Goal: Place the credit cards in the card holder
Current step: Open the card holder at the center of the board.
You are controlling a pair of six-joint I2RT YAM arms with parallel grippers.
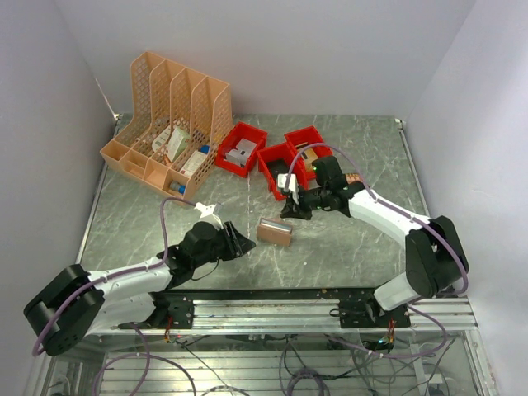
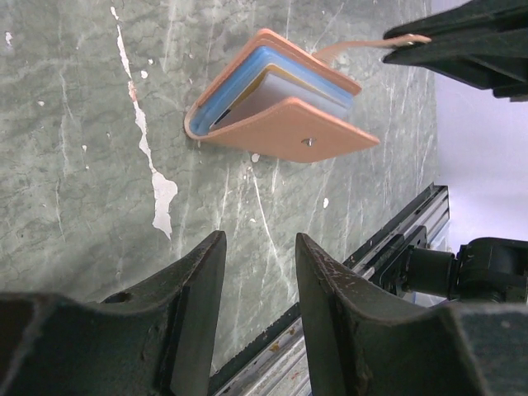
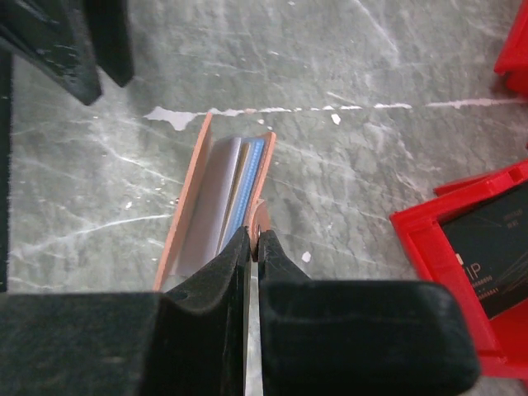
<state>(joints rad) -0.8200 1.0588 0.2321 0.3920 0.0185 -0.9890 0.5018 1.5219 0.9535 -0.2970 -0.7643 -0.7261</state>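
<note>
The salmon-pink card holder (image 1: 274, 232) lies on the table between the two arms and gapes open, with blue and pale leaves showing inside (image 2: 272, 87). My right gripper (image 3: 254, 235) is shut on the holder's thin snap tab, which stretches from the holder's far edge to the fingers (image 2: 462, 37). The left gripper (image 2: 260, 241) stands open a short way from the holder's snap face (image 2: 307, 140), nothing between its jaws. A dark credit card (image 3: 487, 256) lies in a red bin (image 1: 307, 147) behind the right gripper (image 1: 289, 210). No card is in either gripper.
An orange lattice file rack (image 1: 165, 124) with small items stands at the back left. Two more red bins (image 1: 242, 148) (image 1: 276, 172) sit beside it at the back centre. The metal rail (image 2: 388, 247) runs along the table's near edge.
</note>
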